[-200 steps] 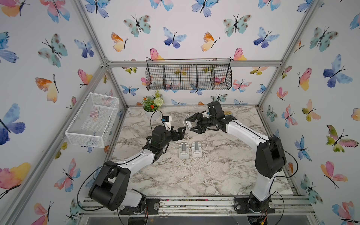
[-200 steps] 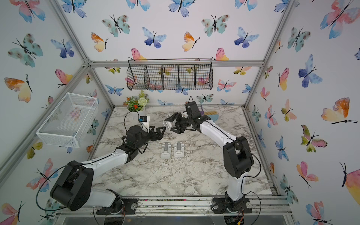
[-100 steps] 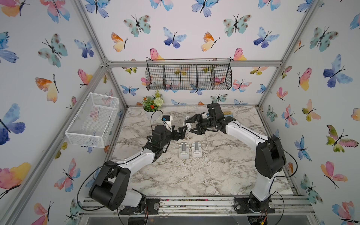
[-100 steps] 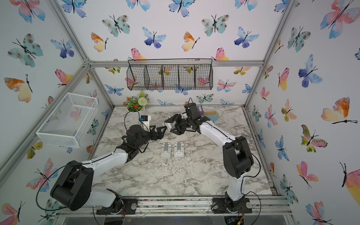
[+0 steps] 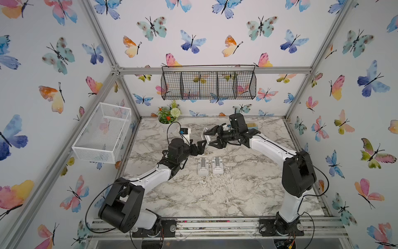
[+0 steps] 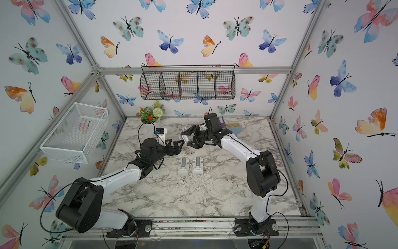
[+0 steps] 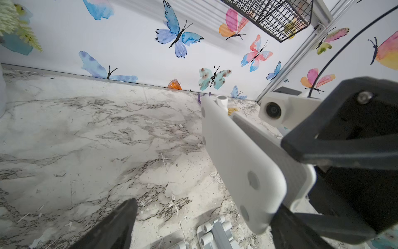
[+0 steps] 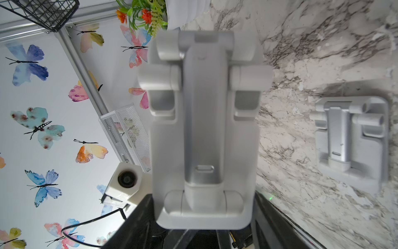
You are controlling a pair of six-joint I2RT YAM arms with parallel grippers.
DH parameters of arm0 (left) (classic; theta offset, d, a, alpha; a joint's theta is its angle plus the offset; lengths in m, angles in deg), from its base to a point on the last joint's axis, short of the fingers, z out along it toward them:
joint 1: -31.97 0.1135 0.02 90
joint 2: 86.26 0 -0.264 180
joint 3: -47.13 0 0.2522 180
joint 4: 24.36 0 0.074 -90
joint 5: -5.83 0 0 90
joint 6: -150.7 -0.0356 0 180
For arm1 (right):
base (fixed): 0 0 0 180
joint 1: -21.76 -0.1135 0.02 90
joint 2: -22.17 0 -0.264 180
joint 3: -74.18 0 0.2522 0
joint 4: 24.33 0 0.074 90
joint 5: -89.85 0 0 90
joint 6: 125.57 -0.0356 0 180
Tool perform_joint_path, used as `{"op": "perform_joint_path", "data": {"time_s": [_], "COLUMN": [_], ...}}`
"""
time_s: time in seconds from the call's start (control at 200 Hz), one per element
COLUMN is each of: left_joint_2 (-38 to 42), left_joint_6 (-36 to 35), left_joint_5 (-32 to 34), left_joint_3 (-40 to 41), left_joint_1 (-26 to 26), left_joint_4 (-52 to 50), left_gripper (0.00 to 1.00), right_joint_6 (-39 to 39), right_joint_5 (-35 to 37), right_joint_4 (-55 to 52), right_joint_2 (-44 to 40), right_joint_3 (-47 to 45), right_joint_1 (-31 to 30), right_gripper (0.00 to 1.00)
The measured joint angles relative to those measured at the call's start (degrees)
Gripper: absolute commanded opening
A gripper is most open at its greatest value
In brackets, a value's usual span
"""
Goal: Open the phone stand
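My right hand is closed across one end of the folded phone stand, holding it in the air above the counter. My left hand is wide open and empty, just beside the stand's free end. I reckon the left fingers should catch only the hinged centre arm, then swing it out against a firm right grip. Both arms reach inward, with their hands facing each other.
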Motion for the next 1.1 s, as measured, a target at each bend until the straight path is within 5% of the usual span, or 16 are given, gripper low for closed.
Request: {"op": "perform_joint_path", "data": {"time_s": [0.275,0.345,0.475,0.636,0.781,0.936,1.101], "left_joint_2": [-1.57,-2.03,-3.17,-3.39,-3.21,-1.7,0.48], "left_joint_6": [-0.02,0.28,0.44,0.52,0.94,0.94,0.96], "left_joint_5": [0.66,0.76,-1.18,-4.46,-5.66,-5.44,-5.07], "left_joint_3": [-1.7,-2.1,-3.74,-4.66,-4.11,-2.62,-2.08], "left_joint_1": [0.26,0.37,0.09,-0.35,0.07,0.42,0.74], "left_joint_4": [-0.04,0.09,0.66,1.4,1.53,1.05,0.07], "left_gripper": [0.97,0.8,0.26,0.0,0.0,0.0,0.0], "right_joint_6": [-1.14,-1.46,-1.99,-2.78,-3.02,-2.4,0.33], "right_joint_5": [-0.02,0.13,1.27,1.44,1.09,0.63,0.66], "right_joint_4": [1.95,2.21,3.76,5.14,5.38,3.67,1.57], "right_joint_2": [0.0,0.0,0.0,0.02,0.79,1.88,2.49], "right_joint_3": [-0.61,-0.61,-1.29,-1.49,-0.83,0.76,3.34], "right_joint_1": [-0.44,-0.48,-0.87,-1.31,-1.6,-2.1,-2.51], "right_gripper": [0.34,0.34,0.34,0.33,0.37,0.75,0.74]}}
